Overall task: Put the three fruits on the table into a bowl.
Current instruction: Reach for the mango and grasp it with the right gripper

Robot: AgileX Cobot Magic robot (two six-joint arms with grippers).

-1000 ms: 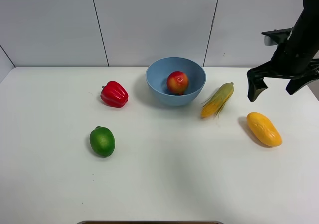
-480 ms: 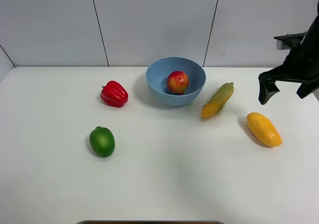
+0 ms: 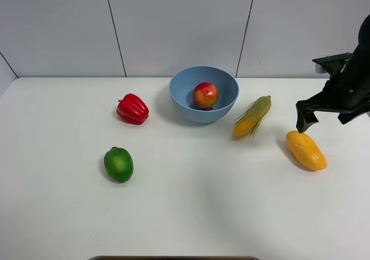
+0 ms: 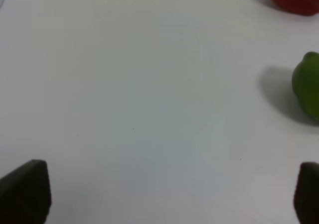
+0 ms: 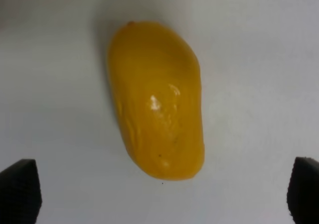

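Right wrist view: black right gripper [image 5: 162,190], jaws spread wide and empty, above elongated yellow-orange mango [image 5: 157,99] on white tabletop [image 5: 259,59].

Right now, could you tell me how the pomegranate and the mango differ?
The pomegranate lies inside the bowl; the mango lies on the table. The pomegranate is round and red-yellow; the mango is elongated and yellow-orange. Both are whole fruits, and neither is gripped.

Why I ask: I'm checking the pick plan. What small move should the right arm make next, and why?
Probably lower the right gripper straight down: its fingers stand open above the mango, which lies free on the table, outside the bowl.
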